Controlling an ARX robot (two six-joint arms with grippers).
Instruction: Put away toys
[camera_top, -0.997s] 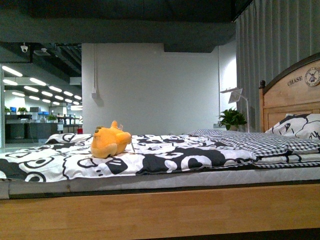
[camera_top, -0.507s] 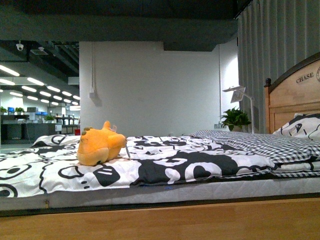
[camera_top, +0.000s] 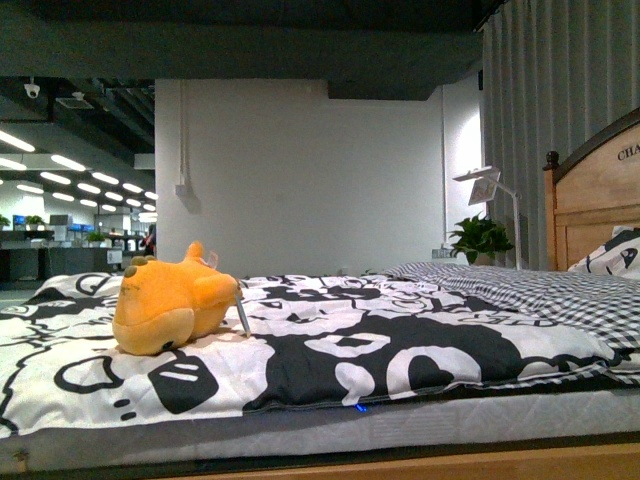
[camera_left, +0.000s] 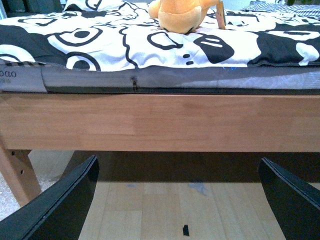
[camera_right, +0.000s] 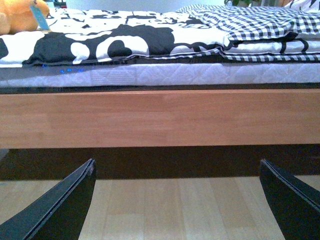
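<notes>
An orange-yellow plush toy (camera_top: 170, 308) lies on the bed's black-and-white quilt (camera_top: 330, 350), left of centre in the front view, with a small tag at its side. The left wrist view catches its lower part (camera_left: 182, 15) past the bed's edge; the right wrist view shows only a corner of it (camera_right: 17, 15). Both arms hang low in front of the bed's wooden side rail (camera_left: 150, 122), over the floor. My left gripper (camera_left: 177, 161) is open and holds nothing. My right gripper (camera_right: 176, 162) is open and holds nothing as well. Neither arm shows in the front view.
The mattress edge (camera_right: 165, 75) sits above the wooden rail. A checked blanket (camera_top: 520, 285) covers the bed's right part, toward the wooden headboard (camera_top: 595, 200). A potted plant (camera_top: 480, 238) and a white lamp (camera_top: 487, 185) stand behind. A bed leg (camera_left: 17, 172) stands near the left gripper.
The bed and the plush toy have grown larger in the front view, and the toy has slid left while the headboard has slid right. The toy itself lies as before.
</notes>
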